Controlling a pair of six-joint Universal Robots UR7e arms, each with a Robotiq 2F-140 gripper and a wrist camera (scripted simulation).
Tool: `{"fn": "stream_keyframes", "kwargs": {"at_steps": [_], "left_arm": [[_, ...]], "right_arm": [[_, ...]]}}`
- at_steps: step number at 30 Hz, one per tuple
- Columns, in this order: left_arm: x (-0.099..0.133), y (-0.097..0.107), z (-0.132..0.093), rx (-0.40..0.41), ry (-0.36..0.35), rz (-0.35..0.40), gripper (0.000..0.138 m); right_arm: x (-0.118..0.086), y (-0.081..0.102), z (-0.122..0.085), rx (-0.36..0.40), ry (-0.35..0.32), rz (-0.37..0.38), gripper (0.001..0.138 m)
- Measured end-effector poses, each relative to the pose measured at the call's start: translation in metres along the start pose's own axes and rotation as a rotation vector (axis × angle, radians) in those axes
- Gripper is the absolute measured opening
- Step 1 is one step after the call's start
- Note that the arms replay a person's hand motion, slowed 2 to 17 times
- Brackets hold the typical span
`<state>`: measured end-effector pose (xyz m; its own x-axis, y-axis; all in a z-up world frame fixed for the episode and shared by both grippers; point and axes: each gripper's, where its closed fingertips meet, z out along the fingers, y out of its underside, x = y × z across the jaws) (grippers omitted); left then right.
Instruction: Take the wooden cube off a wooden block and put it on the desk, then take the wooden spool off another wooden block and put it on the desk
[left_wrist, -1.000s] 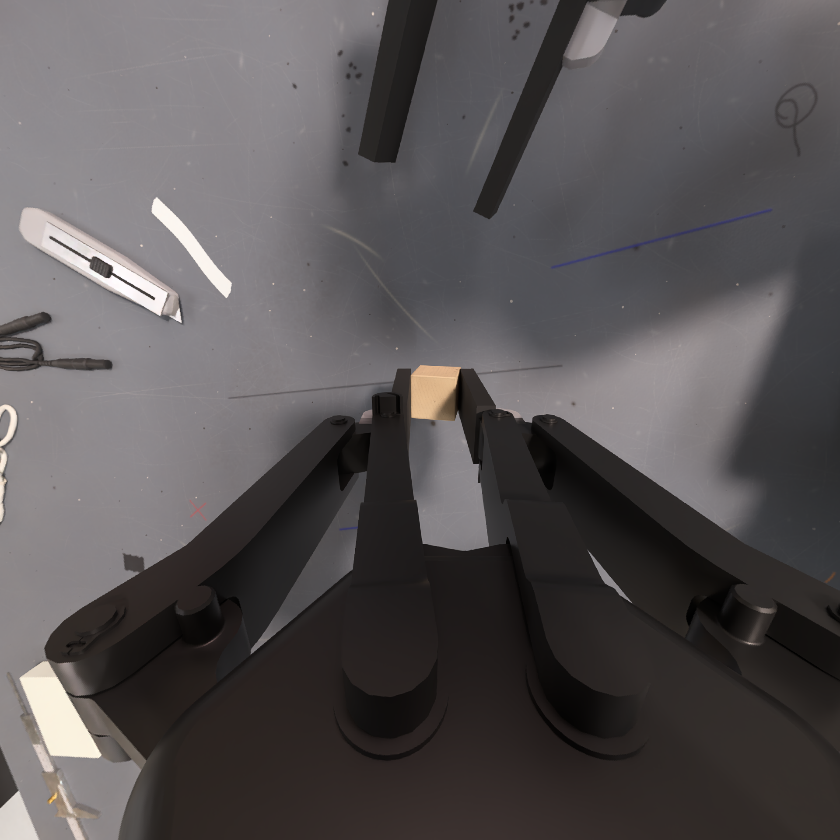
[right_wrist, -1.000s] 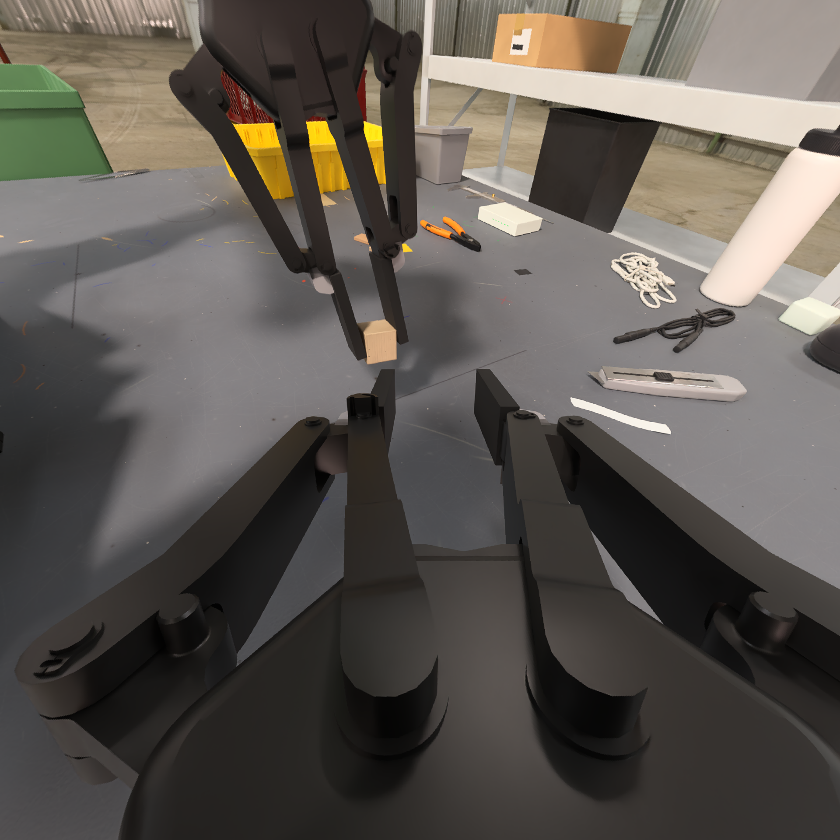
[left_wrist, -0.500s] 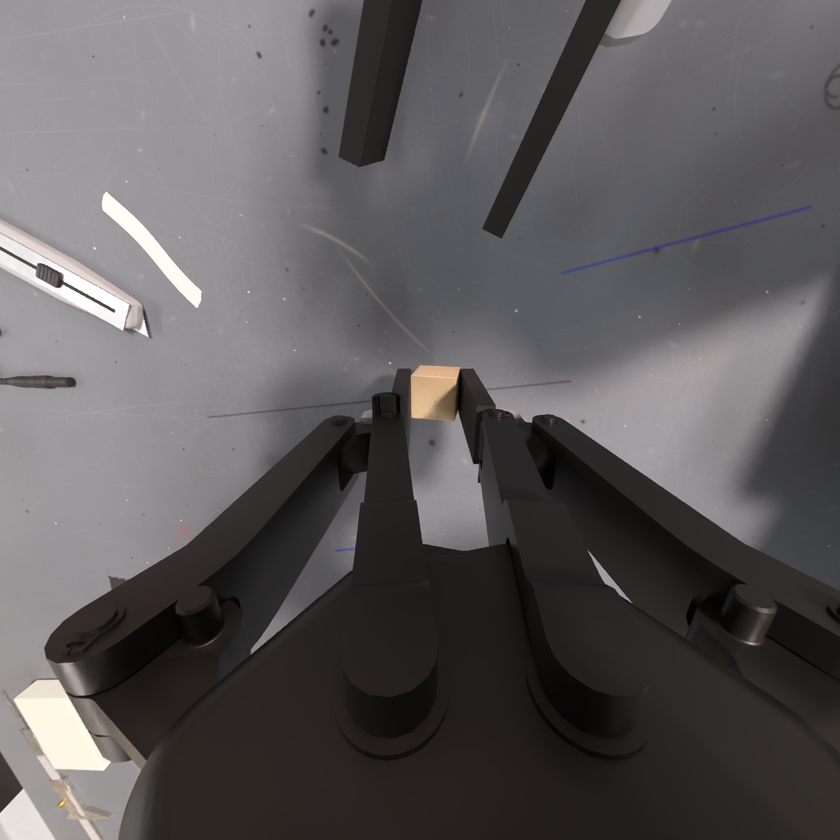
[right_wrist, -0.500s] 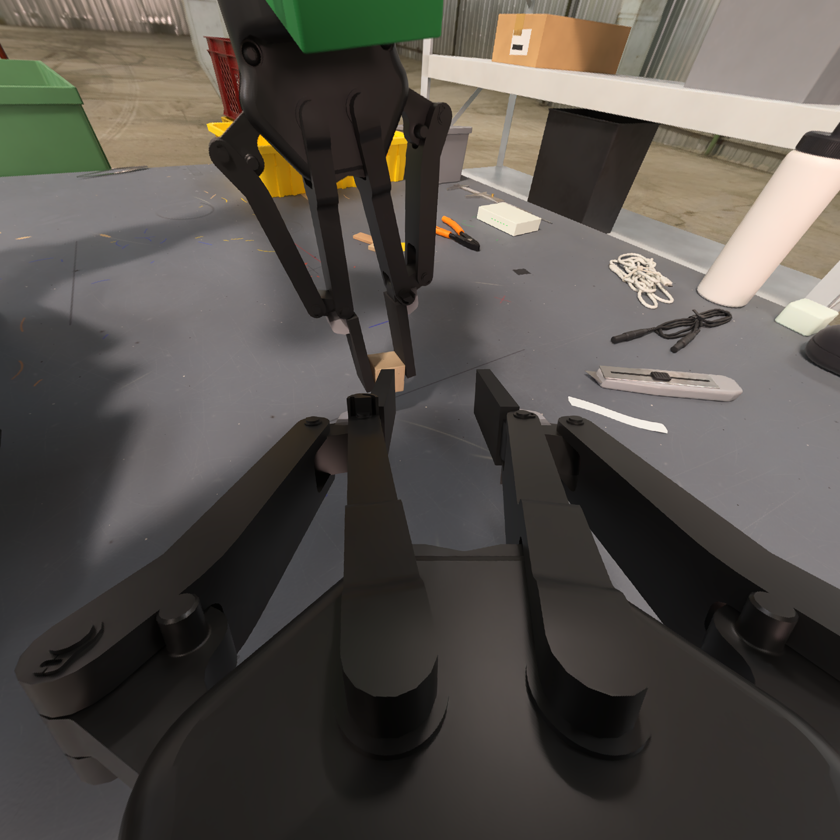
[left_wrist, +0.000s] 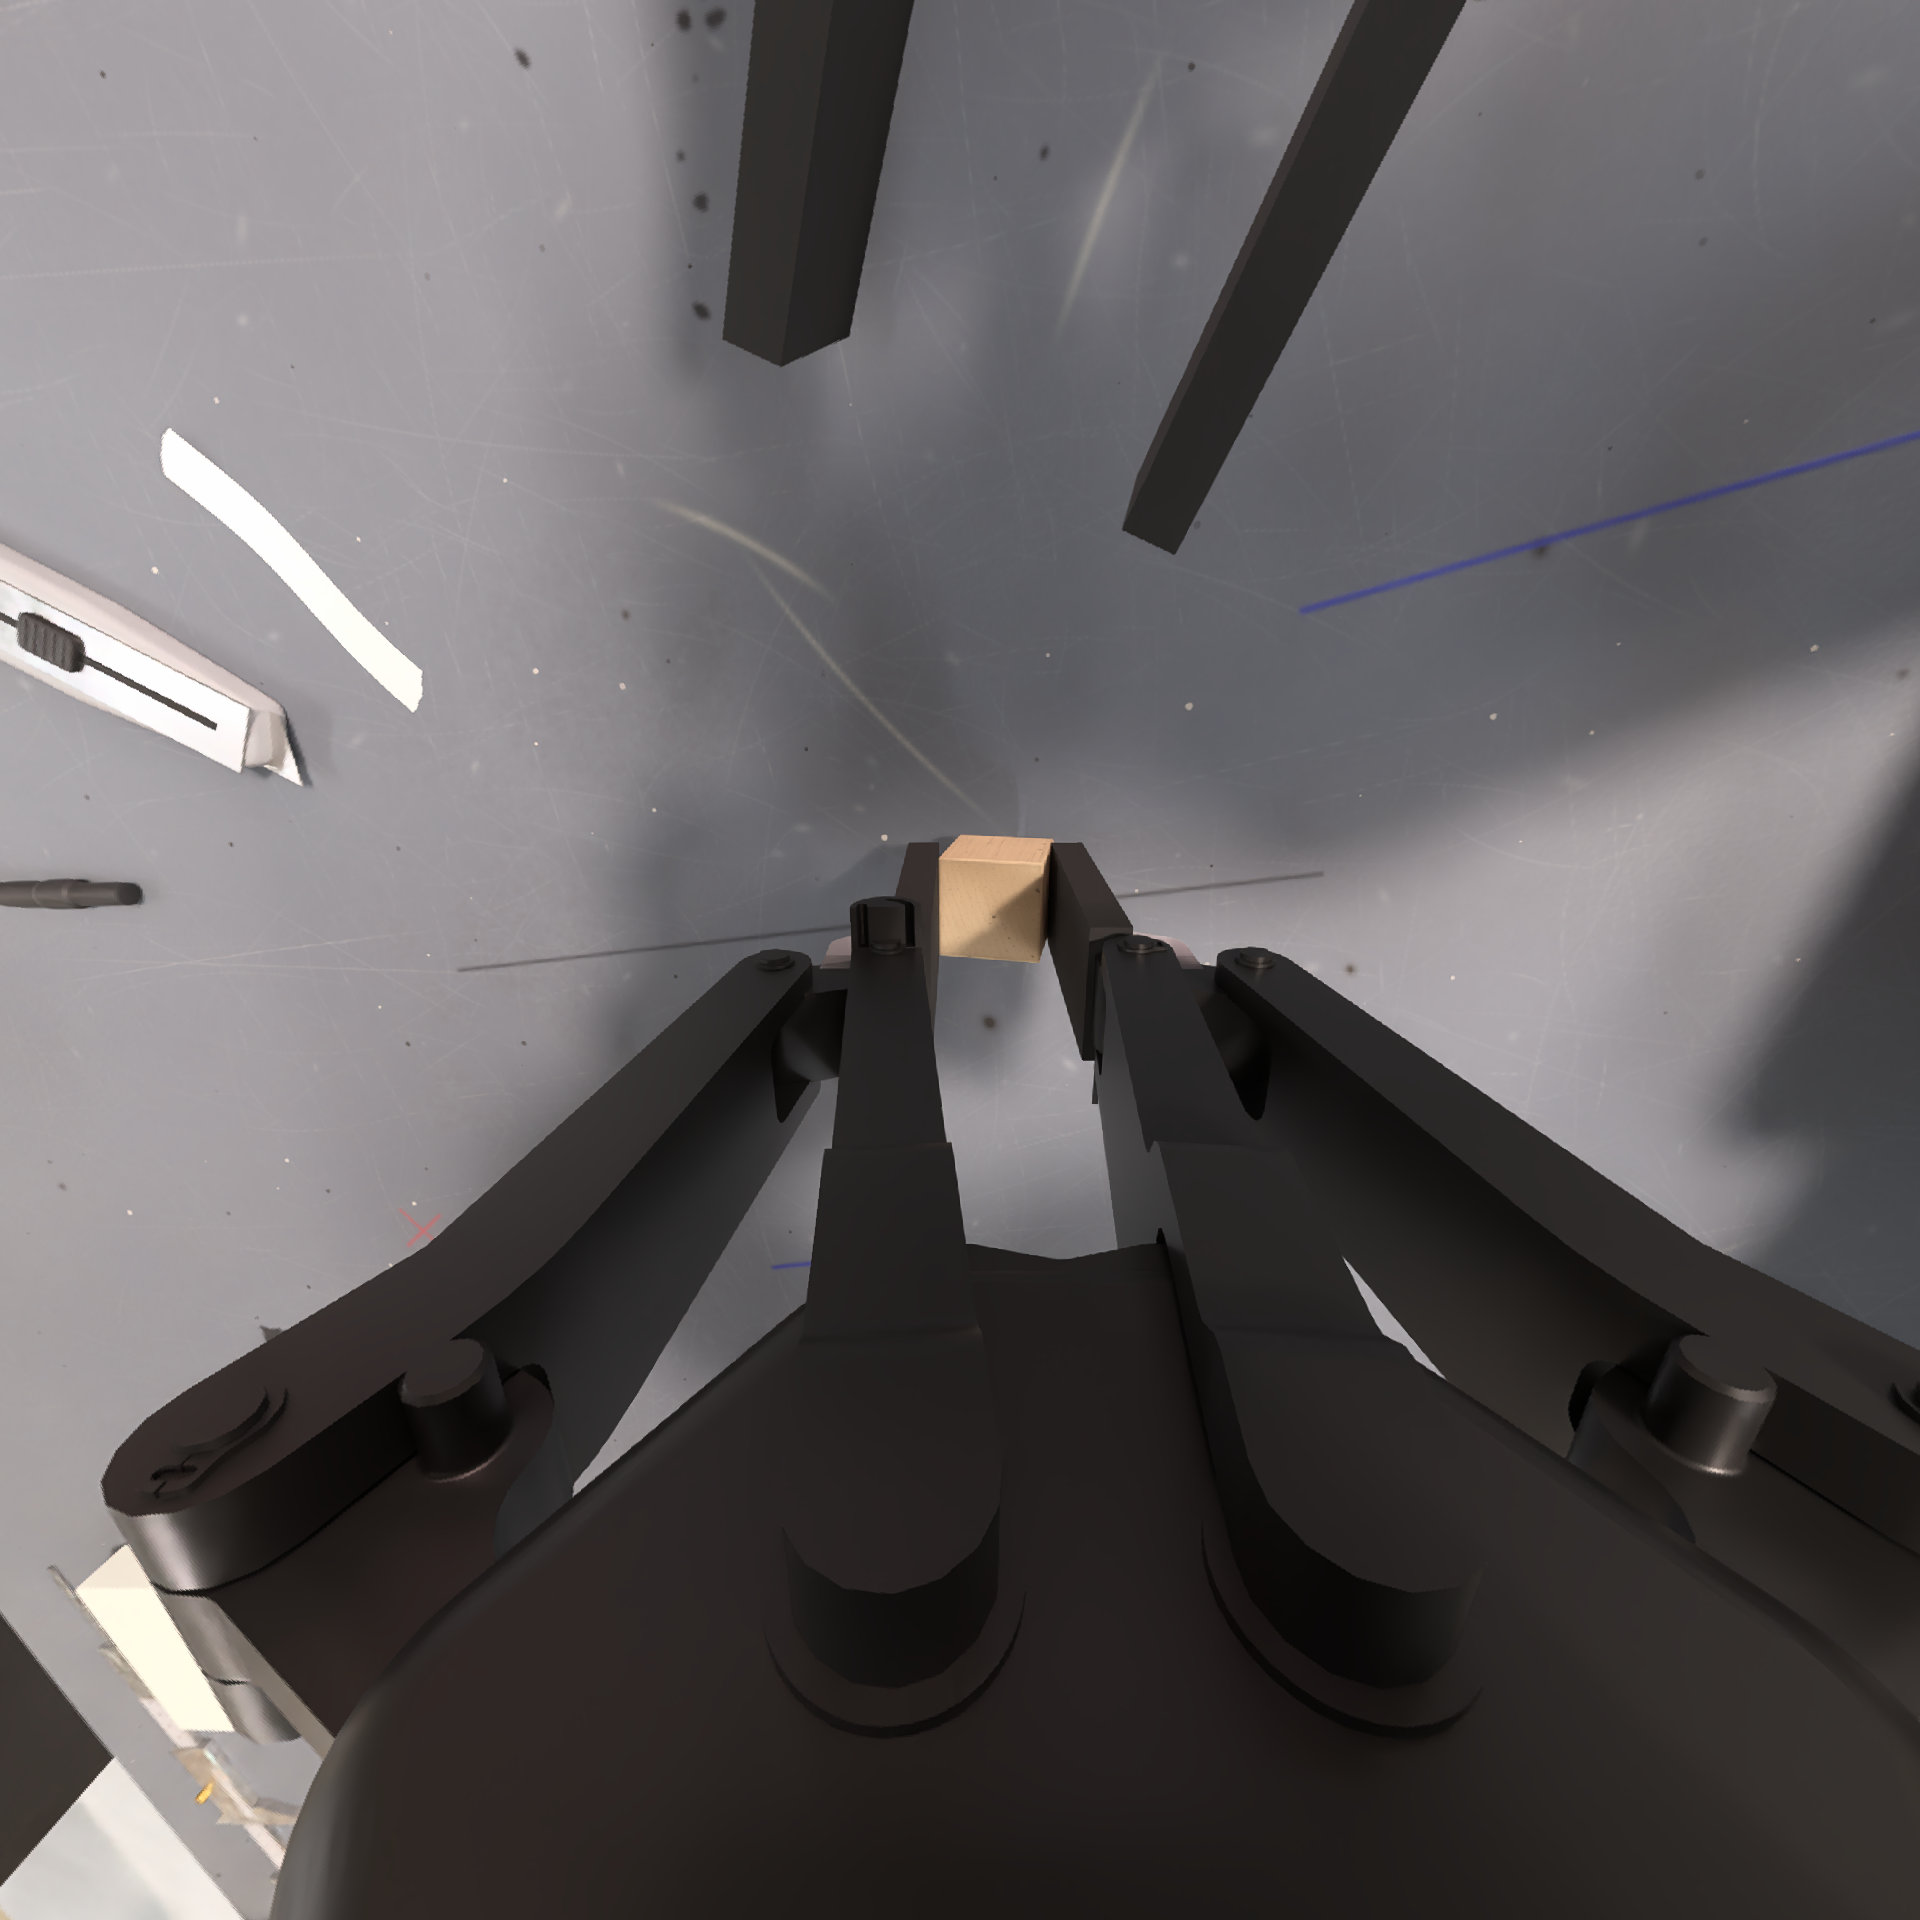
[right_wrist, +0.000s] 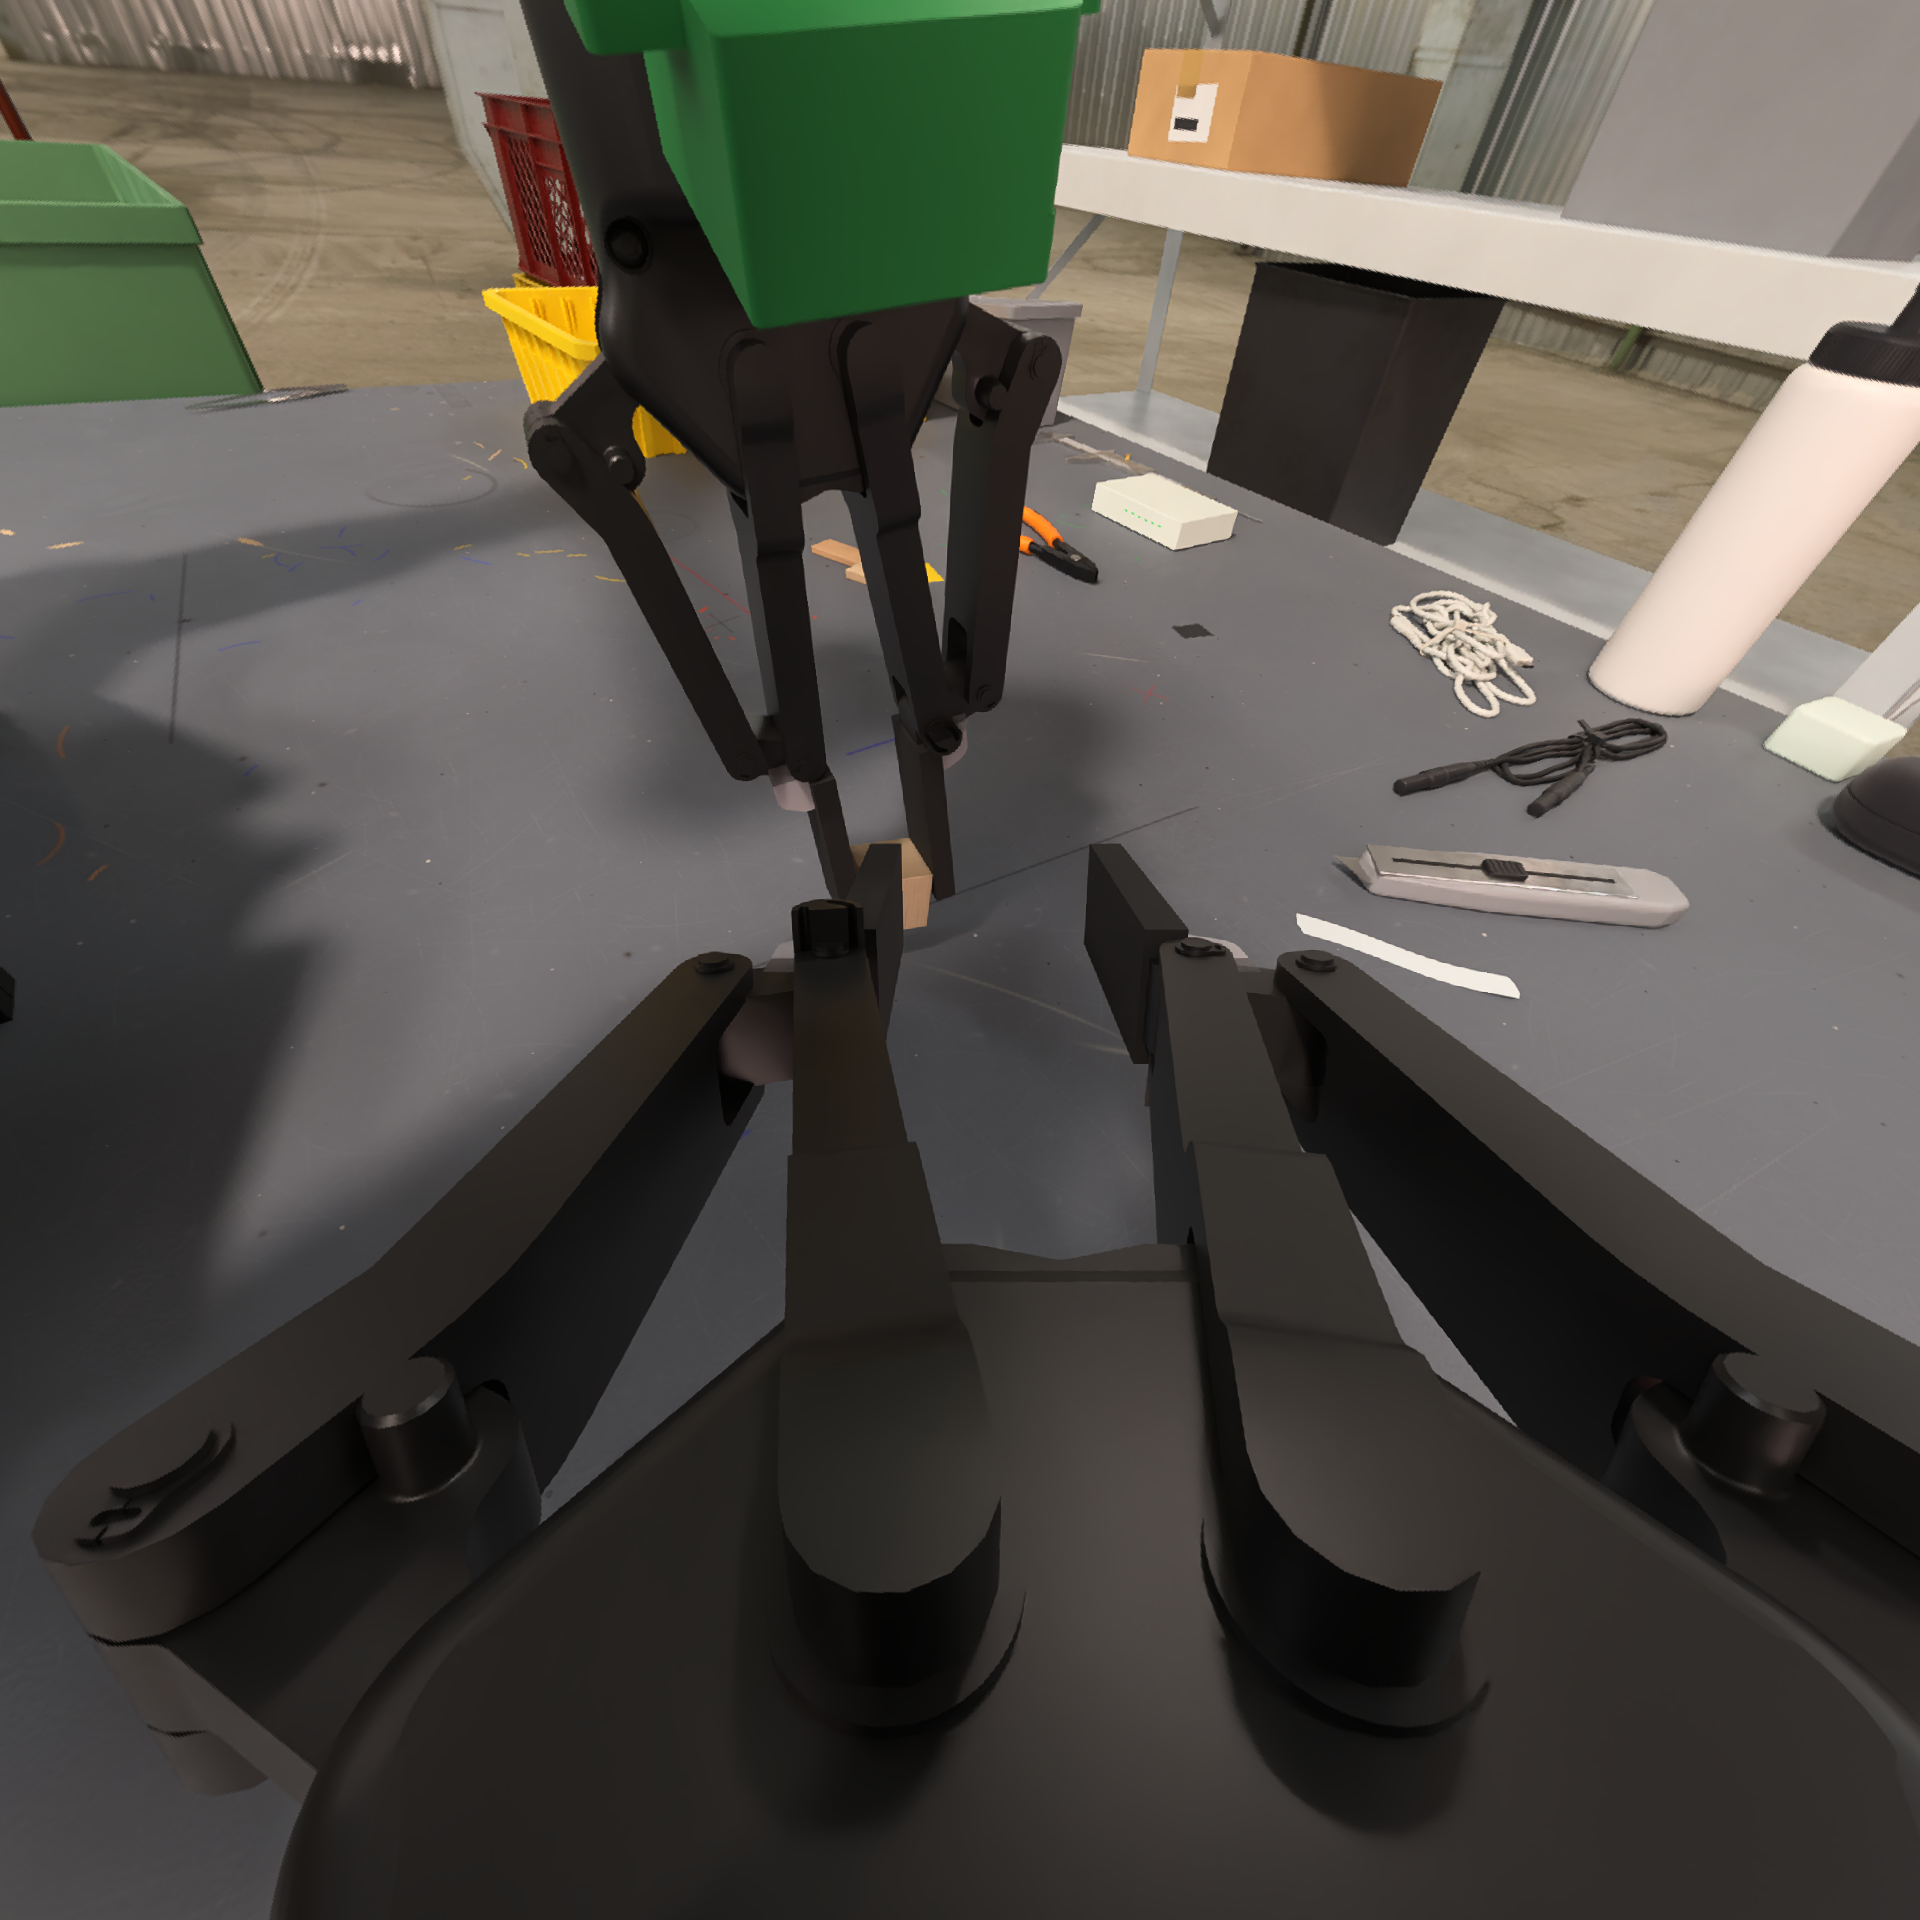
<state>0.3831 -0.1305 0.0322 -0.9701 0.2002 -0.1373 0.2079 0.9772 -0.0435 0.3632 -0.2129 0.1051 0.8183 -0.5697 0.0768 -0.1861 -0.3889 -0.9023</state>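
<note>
My left gripper (left_wrist: 992, 883) is shut on the wooden cube (left_wrist: 992, 902), a small tan block held between its fingertips. In the right wrist view the left gripper's fingers (right_wrist: 925, 800) point straight down and hold the cube (right_wrist: 916, 885) at or just above the grey desk (right_wrist: 416, 831); I cannot tell whether it touches. My right gripper (right_wrist: 997, 883) is open and empty, low over the desk just in front of the cube. Its left finger hides part of the cube. Small tan wooden pieces (right_wrist: 844, 559) lie far behind the left gripper. No spool is in view.
A grey utility knife (right_wrist: 1517, 883) and a white strip (right_wrist: 1403, 956) lie to the right. Further right are a black cable (right_wrist: 1538, 753), a white rope (right_wrist: 1460, 649) and a tall white bottle (right_wrist: 1756, 530). Orange pliers (right_wrist: 1055, 545) and a white box (right_wrist: 1164, 509) lie at the back.
My left gripper has come down towards the desk with the cube still in it. My right gripper has stayed where it was, open.
</note>
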Motion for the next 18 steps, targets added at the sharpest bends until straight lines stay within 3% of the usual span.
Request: {"fn": "stream_keyframes", "kwargs": {"at_steps": [18], "left_arm": [[-0.0013, 0.002, 0.0078, -0.028, -0.004, 0.006, 0.029]], "right_arm": [[-0.0031, -0.0027, -0.0028, 0.006, -0.006, -0.015, 0.048]]}}
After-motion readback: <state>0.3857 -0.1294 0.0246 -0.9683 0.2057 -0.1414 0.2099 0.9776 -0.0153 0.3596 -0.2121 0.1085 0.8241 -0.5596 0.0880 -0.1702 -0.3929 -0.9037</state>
